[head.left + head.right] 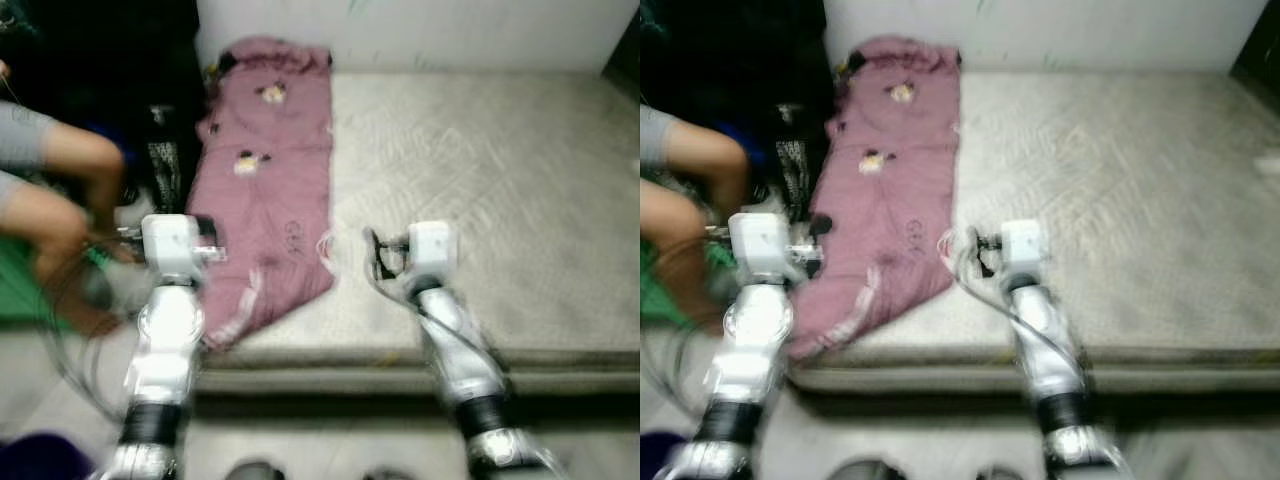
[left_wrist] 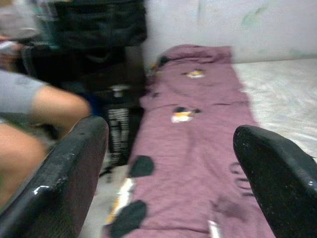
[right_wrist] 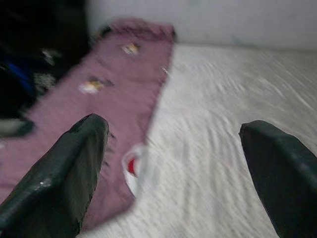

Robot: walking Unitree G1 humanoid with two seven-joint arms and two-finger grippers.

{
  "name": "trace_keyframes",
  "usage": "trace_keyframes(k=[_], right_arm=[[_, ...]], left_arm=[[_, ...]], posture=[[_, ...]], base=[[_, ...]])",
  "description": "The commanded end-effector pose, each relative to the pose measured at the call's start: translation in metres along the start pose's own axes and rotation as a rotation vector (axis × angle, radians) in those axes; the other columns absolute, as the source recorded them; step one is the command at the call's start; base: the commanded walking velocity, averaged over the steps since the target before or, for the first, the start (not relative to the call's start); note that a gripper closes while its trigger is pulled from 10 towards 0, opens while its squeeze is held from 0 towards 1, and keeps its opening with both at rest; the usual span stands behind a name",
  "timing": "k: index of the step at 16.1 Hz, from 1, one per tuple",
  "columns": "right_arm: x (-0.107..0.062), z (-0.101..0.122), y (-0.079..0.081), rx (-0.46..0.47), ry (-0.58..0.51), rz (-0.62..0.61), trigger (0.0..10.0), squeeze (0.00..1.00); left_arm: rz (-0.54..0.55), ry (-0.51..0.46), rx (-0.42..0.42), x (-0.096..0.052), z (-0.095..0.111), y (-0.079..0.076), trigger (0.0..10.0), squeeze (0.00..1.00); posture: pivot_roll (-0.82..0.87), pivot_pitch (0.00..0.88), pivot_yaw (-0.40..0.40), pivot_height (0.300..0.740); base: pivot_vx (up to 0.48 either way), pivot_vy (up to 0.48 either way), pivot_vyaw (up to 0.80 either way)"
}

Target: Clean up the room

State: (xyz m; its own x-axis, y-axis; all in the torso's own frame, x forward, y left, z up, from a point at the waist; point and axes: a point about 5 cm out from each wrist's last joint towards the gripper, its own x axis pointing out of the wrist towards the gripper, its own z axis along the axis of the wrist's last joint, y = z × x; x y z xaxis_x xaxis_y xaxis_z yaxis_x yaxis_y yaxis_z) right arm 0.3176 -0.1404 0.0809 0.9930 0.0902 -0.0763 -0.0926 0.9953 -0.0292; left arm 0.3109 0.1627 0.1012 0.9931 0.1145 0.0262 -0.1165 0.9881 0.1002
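Left gripper [image 2: 171,168]: fingers [image 2: 64,178] standing wide apart, nothing between them. Through the gap the wrist view is showing the mauve blanket [image 2: 198,148] running away toward the wall. In the head views this gripper is sitting just off the bed's left edge, over the near left corner of the blanket, not touching it as far as the blur allows.

Right gripper [image 3: 173,168]: fingers [image 3: 64,173] also spread wide, holding nothing. Between them the wrist view is showing the blanket's right edge and the bare mattress [image 3: 233,124], plus a small white-and-red item [image 3: 131,171] lying at the blanket's near edge; too blurred to identify. In the head views the gripper is hovering over the near part of the bed [image 1: 480,180], just beside the blanket's lower right corner.

Blanket: lying flat along the left side of the bed, from the wall down to the front edge, with its near corner hanging slightly over the edge. Dark and yellow printed patches are showing on it. The rest of the mattress is showing pale grey quilted fabric.

A person [image 1: 60,190] is sitting left of the bed, with grey shorts and bare limbs showing, beside a dark pile of bags or clothing [image 1: 150,110] against the wall. All frames are motion-blurred.
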Motion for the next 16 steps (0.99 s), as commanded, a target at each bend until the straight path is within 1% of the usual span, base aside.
trace_keyframes(k=[1,8,10,11,14,16], right_arm=[[0.0041,0.0091,0.0047,0.014,-0.029,0.007,10.0,0.00],[0.0047,0.0090,0.0049,0.011,-0.029,0.006,10.0,0.00],[0.0047,0.0091,0.0047,0.011,-0.029,0.004,10.0,0.00],[0.0050,0.0091,0.0046,0.011,-0.029,0.000,10.0,0.00],[0.0052,0.0093,0.0043,0.010,-0.029,0.000,10.0,0.00],[0.0052,0.0092,0.0041,0.012,-0.028,-0.001,10.0,0.00]], left_arm=[[0.014,-0.001,0.018,0.0027,0.0017,0.0079,10.0,0.00],[0.021,0.011,0.018,0.0035,0.0009,0.0093,10.0,0.00],[0.020,-0.010,0.031,0.0033,0.0027,0.0093,10.0,0.00],[0.024,-0.041,0.062,0.0023,0.0053,0.0105,10.0,0.00],[-0.027,-0.052,0.021,0.0017,0.0078,0.0089,10.0,0.00],[-0.042,-0.062,0.018,0.0012,0.0090,0.0083,10.0,0.00]], posture=[[0.03,0.000,-0.002,0.740],[0.03,0.000,0.000,0.740],[0.03,0.000,0.000,0.740],[0.03,0.000,0.000,0.740],[0.03,0.000,0.002,0.740],[0.03,0.000,0.002,0.740]], base=[[0.000,0.480,0.00],[0.000,0.480,0.00],[0.000,0.480,0.00],[0.000,0.000,0.00],[0.000,0.000,0.00],[0.000,0.000,0.00]])
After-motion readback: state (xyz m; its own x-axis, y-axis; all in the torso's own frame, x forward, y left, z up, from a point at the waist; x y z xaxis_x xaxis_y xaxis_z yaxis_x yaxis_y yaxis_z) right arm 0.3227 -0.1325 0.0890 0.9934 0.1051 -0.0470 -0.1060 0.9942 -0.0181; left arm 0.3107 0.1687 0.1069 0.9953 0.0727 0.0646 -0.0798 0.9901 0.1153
